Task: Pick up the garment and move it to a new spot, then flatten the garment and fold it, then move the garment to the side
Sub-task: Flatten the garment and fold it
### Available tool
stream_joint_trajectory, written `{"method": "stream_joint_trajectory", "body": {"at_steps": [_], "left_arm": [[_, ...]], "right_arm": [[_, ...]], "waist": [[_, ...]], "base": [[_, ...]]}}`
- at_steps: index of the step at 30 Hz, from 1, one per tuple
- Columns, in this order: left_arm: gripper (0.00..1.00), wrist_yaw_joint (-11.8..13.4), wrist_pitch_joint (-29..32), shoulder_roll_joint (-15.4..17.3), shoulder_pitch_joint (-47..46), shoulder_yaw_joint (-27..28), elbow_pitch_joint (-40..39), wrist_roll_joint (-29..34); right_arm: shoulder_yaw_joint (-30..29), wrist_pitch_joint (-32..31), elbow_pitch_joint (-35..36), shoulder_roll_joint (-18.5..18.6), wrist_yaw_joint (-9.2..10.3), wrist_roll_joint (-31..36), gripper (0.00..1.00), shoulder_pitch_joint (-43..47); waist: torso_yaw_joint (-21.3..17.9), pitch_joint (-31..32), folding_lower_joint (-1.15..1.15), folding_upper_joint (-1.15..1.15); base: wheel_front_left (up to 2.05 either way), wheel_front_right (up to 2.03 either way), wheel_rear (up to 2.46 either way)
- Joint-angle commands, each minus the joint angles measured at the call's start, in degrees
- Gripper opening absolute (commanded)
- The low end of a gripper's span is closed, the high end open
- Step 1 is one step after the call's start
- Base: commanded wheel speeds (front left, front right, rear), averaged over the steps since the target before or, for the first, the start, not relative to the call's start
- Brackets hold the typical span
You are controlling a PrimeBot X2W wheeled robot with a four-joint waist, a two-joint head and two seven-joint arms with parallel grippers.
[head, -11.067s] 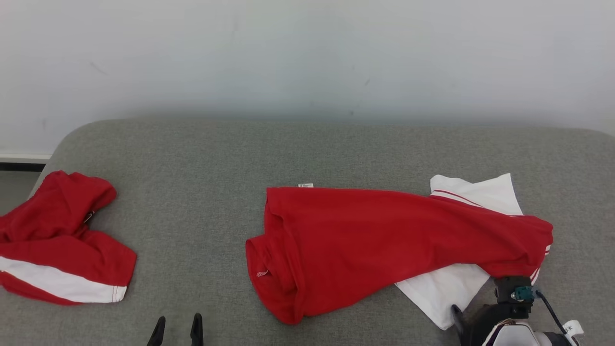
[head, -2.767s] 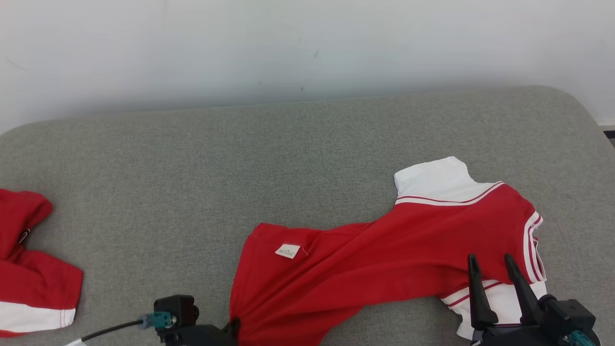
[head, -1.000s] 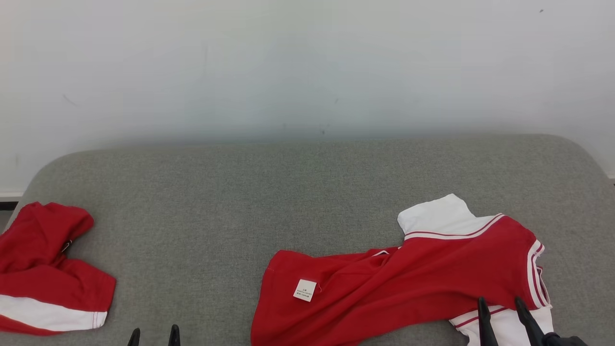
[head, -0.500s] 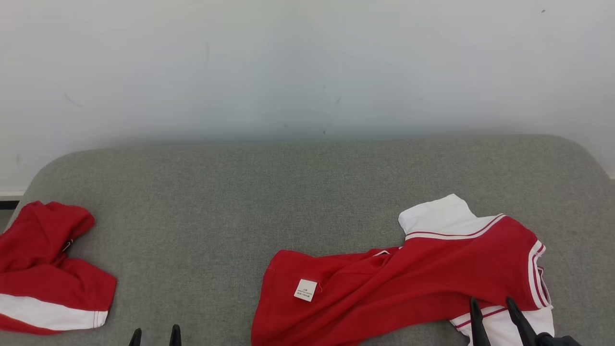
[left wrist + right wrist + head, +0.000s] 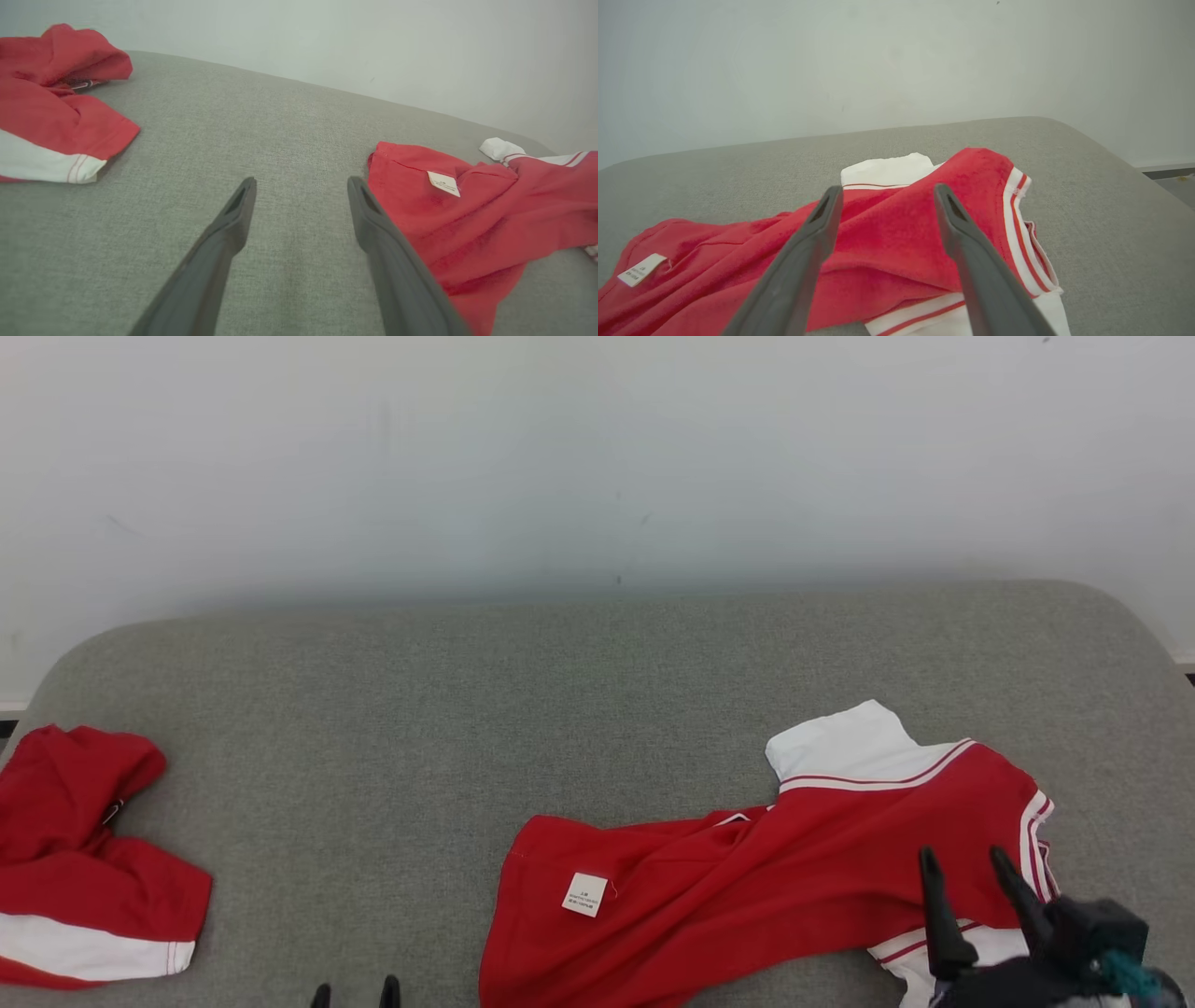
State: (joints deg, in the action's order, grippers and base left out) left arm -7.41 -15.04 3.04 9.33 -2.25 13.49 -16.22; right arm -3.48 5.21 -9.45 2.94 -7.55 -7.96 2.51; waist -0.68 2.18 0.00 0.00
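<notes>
The garment [image 5: 775,887] is a red shirt with white sleeves and striped trim, lying crumpled at the front right of the grey cushion [image 5: 523,709]. A small white label [image 5: 585,894] shows near its left end. My right gripper [image 5: 966,863] hovers open over the garment's right part [image 5: 896,233], nothing between its fingers. At the bottom edge my left gripper [image 5: 355,994] is open and empty. In the left wrist view it [image 5: 301,184] points at bare cushion just left of the garment's red hem [image 5: 448,205].
A second red and white garment [image 5: 79,868] lies bunched at the cushion's left edge [image 5: 51,107]. A pale wall [image 5: 597,457] runs behind the cushion. The cushion's right end rounds off [image 5: 1106,154], with floor beyond it.
The right gripper has risen further into the head view, over the garment's right side. The camera has shifted slightly. The garment lies as before and both grippers stay open.
</notes>
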Motion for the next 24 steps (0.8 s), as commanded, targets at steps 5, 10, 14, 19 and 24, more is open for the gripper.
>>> {"method": "stream_joint_trajectory", "body": {"at_steps": [5, 10, 14, 19, 24], "left_arm": [[1.00, -0.01, 6.40, 0.91, -9.75, -5.24, 4.66, -3.34], [1.00, -0.02, 16.72, 1.82, -20.72, -10.01, 8.44, -5.57], [1.00, -0.02, 24.13, 1.93, -28.09, -13.85, 11.61, -8.12], [1.00, -0.02, 28.93, 2.67, -33.91, -17.29, 14.16, -11.15], [1.00, -0.02, 30.66, 3.82, -36.36, -19.98, 14.31, -14.18]], "right_arm": [[-0.87, -13.39, -2.75, 2.97, 0.14, -1.15, 1.00, -10.51], [-0.35, -24.92, -6.98, 7.32, 0.13, -0.96, 1.00, -23.17], [1.17, -27.20, -12.03, 9.70, 0.14, -2.05, 1.00, -31.57], [4.93, -26.84, -17.77, 12.04, 0.14, -3.68, 1.00, -38.14], [7.10, -25.55, -21.71, 13.70, 0.14, -4.71, 1.00, -41.41]], "waist": [[-0.20, -2.11, 0.00, 0.00], [0.09, -6.61, 0.00, 0.00], [0.40, -10.65, 0.00, 0.00], [0.34, -15.02, 0.00, 0.00], [0.55, -17.06, 0.00, 0.00]], "base": [[0.00, 0.00, 0.00], [0.00, 0.00, 0.00], [0.00, 0.00, 0.00], [0.00, 0.00, 0.00], [0.00, 0.00, 0.00]]}}
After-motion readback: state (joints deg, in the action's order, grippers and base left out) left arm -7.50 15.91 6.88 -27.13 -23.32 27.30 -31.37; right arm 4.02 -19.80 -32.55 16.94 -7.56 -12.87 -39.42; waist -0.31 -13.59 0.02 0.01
